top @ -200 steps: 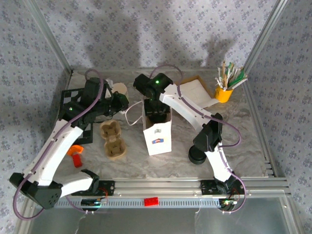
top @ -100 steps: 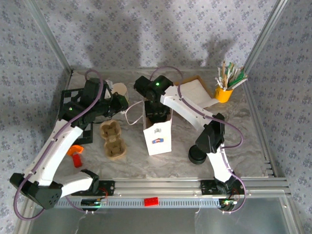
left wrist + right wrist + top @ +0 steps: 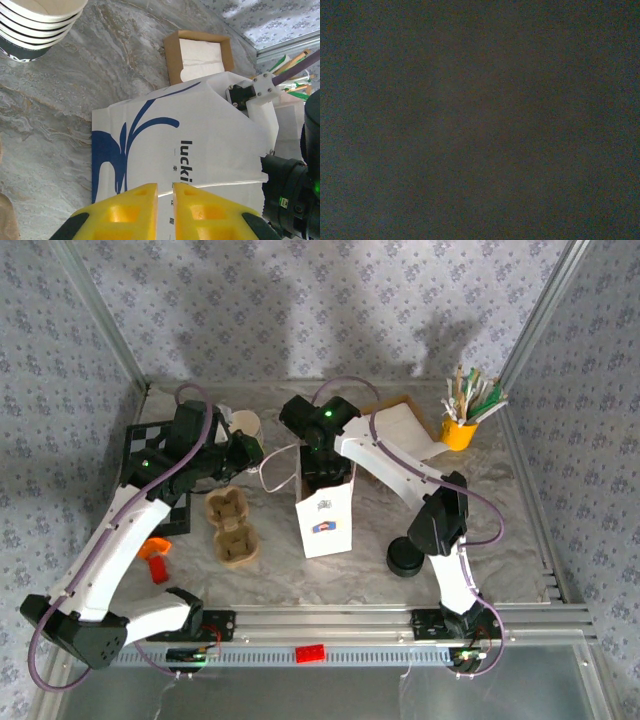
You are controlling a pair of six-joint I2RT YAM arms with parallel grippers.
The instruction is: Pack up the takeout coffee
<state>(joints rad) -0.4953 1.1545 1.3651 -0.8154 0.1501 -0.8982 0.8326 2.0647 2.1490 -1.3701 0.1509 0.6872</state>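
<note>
Hiding inside the paper bag (image 3: pixel 328 520), right end effector unreadable; left end effector (image 3: pixel 165 189) slightly open.

Top camera looks down on the whole table (image 3: pixel 510 525); left wrist camera faces the white bag (image 3: pixel 210 150) up close, which both share; right wrist's is dark.

On the tabletop:

- one white paper bag (image 3: pixel 325 515), at the centre
- one brown pulp tray (image 3: pixel 232 532) with two wells, at 9 o'clock
- one stack of cream cups (image 3: pixel 245 424) at 11 o'clock, with at least four nested rims in the left wrist view
- one cardboard box (image 3: pixel 402 425) of white paper, at 1 o'clock
- one yellow pot (image 3: pixel 459 433) of many stirrers, at 2 o'clock
- one stack of black lids (image 3: pixel 404 558), at 4 o'clock
- one orange piece (image 3: pixel 156 558), at 8 o'clock
- one checkered board (image 3: pixel 140 436)
</note>
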